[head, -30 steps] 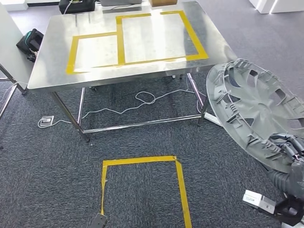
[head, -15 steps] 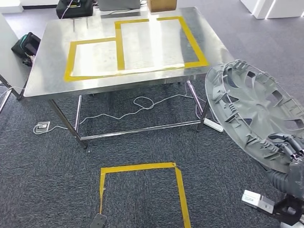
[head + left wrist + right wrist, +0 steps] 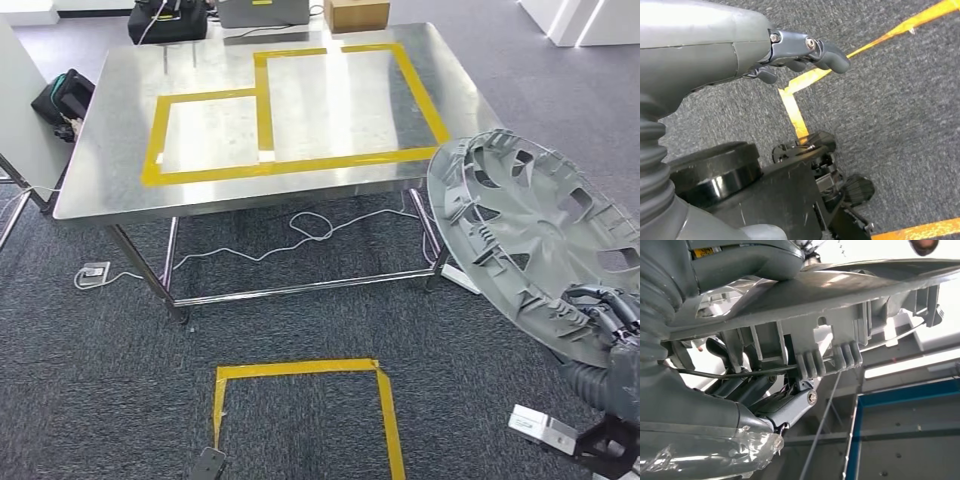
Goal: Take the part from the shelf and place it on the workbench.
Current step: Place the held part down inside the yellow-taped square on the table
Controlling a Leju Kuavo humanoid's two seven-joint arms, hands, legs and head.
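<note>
The part is a big grey plastic wheel cover (image 3: pixel 536 230), tilted, its ribbed inner side facing me at the right of the head view. My right hand (image 3: pixel 607 320) grips its lower rim. In the right wrist view the fingers (image 3: pixel 764 400) hook under the cover's edge (image 3: pixel 836 295). The steel workbench (image 3: pixel 113 170) stands ahead, apart from the cover, with two yellow tape rectangles (image 3: pixel 340 100) on its top. My left hand (image 3: pixel 806 50) hangs over the carpet with its fingers loosely extended and nothing in it.
A yellow tape square (image 3: pixel 302 370) marks the carpet in front of me. Under the bench lie a white cable (image 3: pixel 302 225) and a power strip (image 3: pixel 460 278). A black bag (image 3: pixel 64 95) sits left of the bench. A cardboard box (image 3: pixel 358 14) and another bag (image 3: pixel 166 18) lie past its far edge.
The whole picture has shifted, so the camera has moved: the bench and floor square sit slightly lower in view. The wheel cover stays held in my right hand.
</note>
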